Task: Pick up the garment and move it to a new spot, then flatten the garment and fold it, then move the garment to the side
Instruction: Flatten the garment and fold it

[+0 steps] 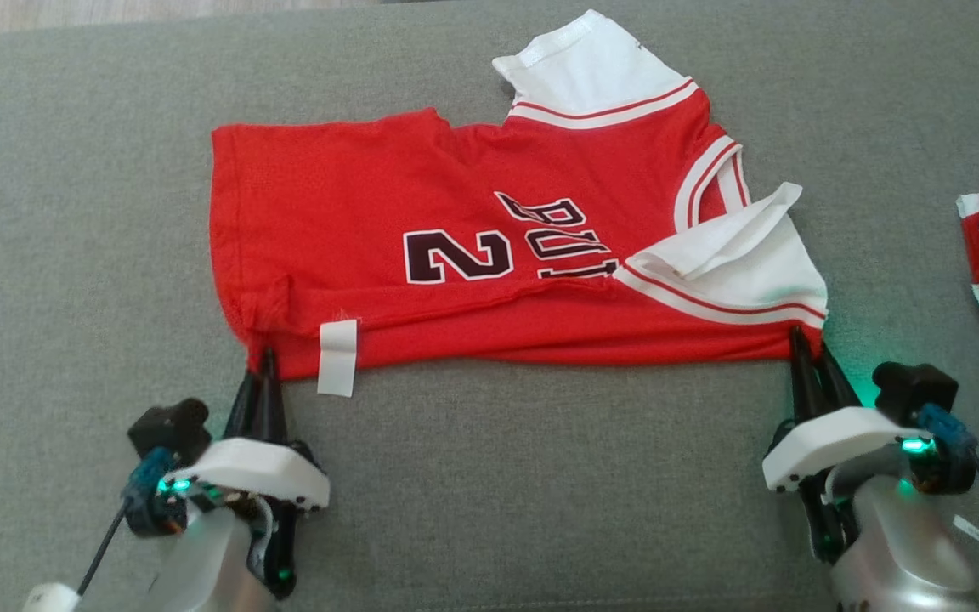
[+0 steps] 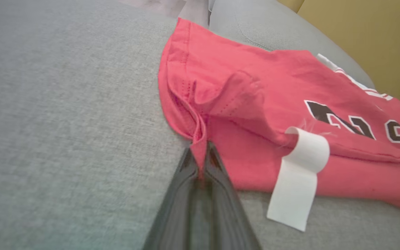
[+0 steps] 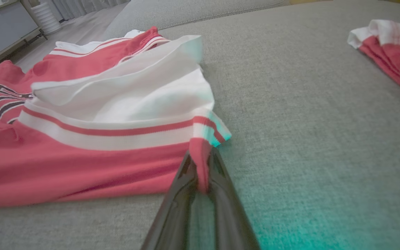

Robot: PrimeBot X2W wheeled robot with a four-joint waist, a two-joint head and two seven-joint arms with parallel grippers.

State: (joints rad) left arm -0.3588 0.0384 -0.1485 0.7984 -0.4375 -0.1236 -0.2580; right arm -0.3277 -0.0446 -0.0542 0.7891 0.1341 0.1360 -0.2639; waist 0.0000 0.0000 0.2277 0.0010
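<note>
Grey woven cushion [image 1: 489, 493] underneath, and across its middle lies the rumpled red jersey [image 1: 353, 195] with white striped sleeves [image 1: 736, 263], a black "2" [image 1: 458, 256] and a blank white tag [image 1: 337, 357]. The left gripper [image 1: 267, 357] is clenched on the hem corner, and the right gripper [image 1: 798, 338] is clamped on the sleeve-side corner.

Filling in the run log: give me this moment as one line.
left gripper: shut on shirt hem corner | right gripper: shut on sleeve-side corner | shirt: lying on couch
</note>
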